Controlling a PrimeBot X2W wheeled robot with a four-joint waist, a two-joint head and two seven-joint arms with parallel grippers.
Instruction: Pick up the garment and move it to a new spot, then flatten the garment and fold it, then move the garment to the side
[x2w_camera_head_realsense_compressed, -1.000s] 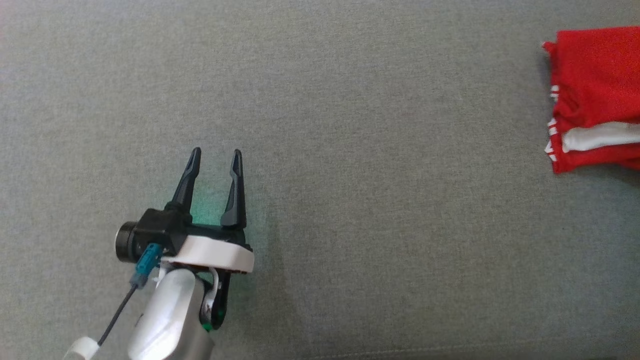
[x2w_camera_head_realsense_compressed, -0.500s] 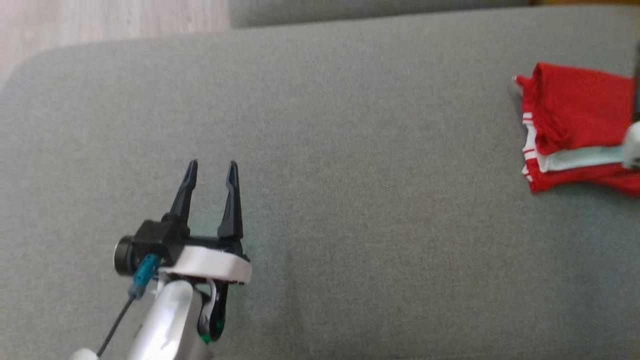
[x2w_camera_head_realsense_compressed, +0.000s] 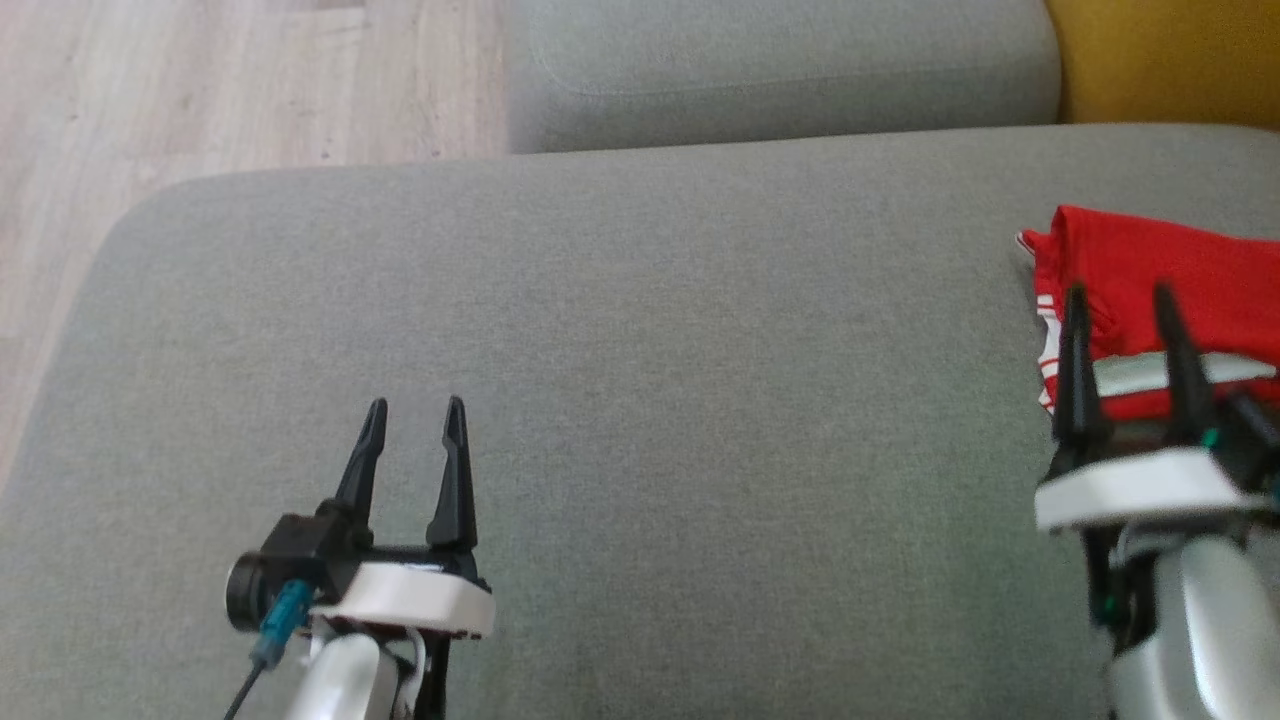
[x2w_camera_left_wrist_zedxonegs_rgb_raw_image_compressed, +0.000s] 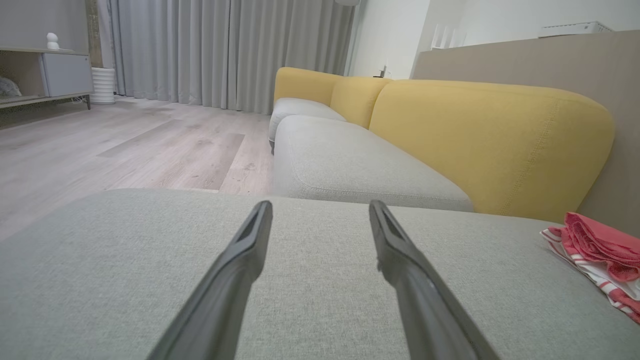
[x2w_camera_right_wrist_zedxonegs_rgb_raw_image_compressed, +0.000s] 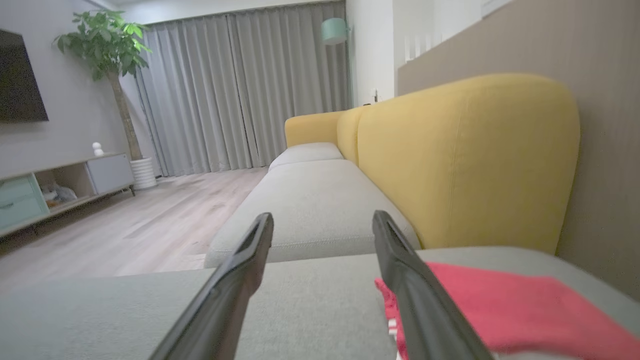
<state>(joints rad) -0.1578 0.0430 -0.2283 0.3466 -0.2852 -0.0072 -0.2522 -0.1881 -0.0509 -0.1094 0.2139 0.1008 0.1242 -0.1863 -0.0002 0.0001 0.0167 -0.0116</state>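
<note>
Home living rm: sofa (x2w_camera_right_wrist_zedxonegs_rgb_raw_image_compressed: 450, 165), curtains (x2w_camera_right_wrist_zedxonegs_rgb_raw_image_compressed: 240, 90), TV (x2w_camera_right_wrist_zedxonegs_rgb_raw_image_compressed: 20, 80), potted plant (x2w_camera_right_wrist_zedxonegs_rgb_raw_image_compressed: 107, 45).

Grey sofa seat cushion (x2w_camera_head_realsense_compressed: 640, 350), large, foreground. Second grey seat cushion (x2w_camera_head_realsense_compressed: 780, 70) beyond it. Yellow backrest (x2w_camera_left_wrist_zedxonegs_rgb_raw_image_compressed: 480, 145). Pale wood-look floor (x2w_camera_head_realsense_compressed: 230, 90). Grey floor-length curtains (x2w_camera_right_wrist_zedxonegs_rgb_raw_image_compressed: 240, 90). Potted plant (x2w_camera_right_wrist_zedxonegs_rgb_raw_image_compressed: 107, 50) beside low media cabinet (x2w_camera_right_wrist_zedxonegs_rgb_raw_image_compressed: 60, 185). Dark wall-mounted television (x2w_camera_right_wrist_zedxonegs_rgb_raw_image_compressed: 20, 80). Teal lamp shade (x2w_camera_right_wrist_zedxonegs_rgb_raw_image_compressed: 334, 31).

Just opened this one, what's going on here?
A two-armed robot faces a grey sofa cushion. A red garment with white stripes lies roughly folded at the cushion's right side. The right gripper is open at the garment's near edge, gripping nothing; the left gripper is open and empty over bare cushion well to the left.
</note>
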